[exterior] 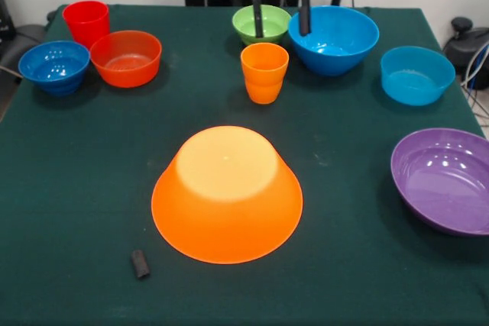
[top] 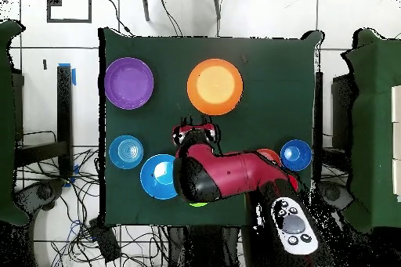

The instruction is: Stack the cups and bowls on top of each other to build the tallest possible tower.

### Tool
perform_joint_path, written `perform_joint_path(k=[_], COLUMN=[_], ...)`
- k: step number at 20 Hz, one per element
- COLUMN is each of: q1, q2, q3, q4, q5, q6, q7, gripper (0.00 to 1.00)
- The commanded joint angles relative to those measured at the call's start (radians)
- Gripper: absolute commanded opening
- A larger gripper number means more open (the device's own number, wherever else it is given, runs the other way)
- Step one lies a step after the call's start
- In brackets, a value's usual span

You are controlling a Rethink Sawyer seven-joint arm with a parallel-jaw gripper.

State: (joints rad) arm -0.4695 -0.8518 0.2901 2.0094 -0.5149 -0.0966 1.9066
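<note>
The largest orange bowl [exterior: 226, 192] [top: 214, 86] lies upside down at the table's middle. The ridged orange cup [exterior: 264, 72] stands upright behind it. The green bowl [exterior: 261, 24] and big blue bowl [exterior: 333, 39] [top: 158, 176] sit at the far edge. My gripper [exterior: 281, 33] hangs open and empty above the gap between them, its fingers [exterior: 257, 13] spread. The light-blue bowl [exterior: 417, 74] [top: 126, 152] and the purple bowl [exterior: 443, 179] [top: 128, 83] are at the right. The red cup [exterior: 86, 22], orange-red bowl [exterior: 126, 58] and dark-blue bowl [exterior: 54, 66] [top: 296, 154] are far left.
A small dark object [exterior: 140, 263] lies on the green cloth [exterior: 69, 188] near the front, left of the upturned bowl. My red arm [top: 227, 171] covers the green bowl and cups in the overhead view. Cables and dark gear lie beyond the table's right edge.
</note>
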Motion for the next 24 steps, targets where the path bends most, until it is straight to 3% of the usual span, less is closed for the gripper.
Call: perform_joint_path(k=[1,10,17,21,24], q1=[0.040,-0.004,-0.090,-0.089,-0.042], q2=[0.074,0.098,0.072,0.070,0.081], q3=[-0.028,0.029,0.145,0.146,0.094], q4=[-0.023,-0.060,-0.052,-0.058,-0.078], q5=[0.011,0.006,0.021,0.026,0.027], q6=[-0.062,-0.044,0.018,0.019,-0.003], q7=[0.133,0.110,0.104,0.100,0.097], gripper=[1.00,1.00,1.00,1.00,1.00])
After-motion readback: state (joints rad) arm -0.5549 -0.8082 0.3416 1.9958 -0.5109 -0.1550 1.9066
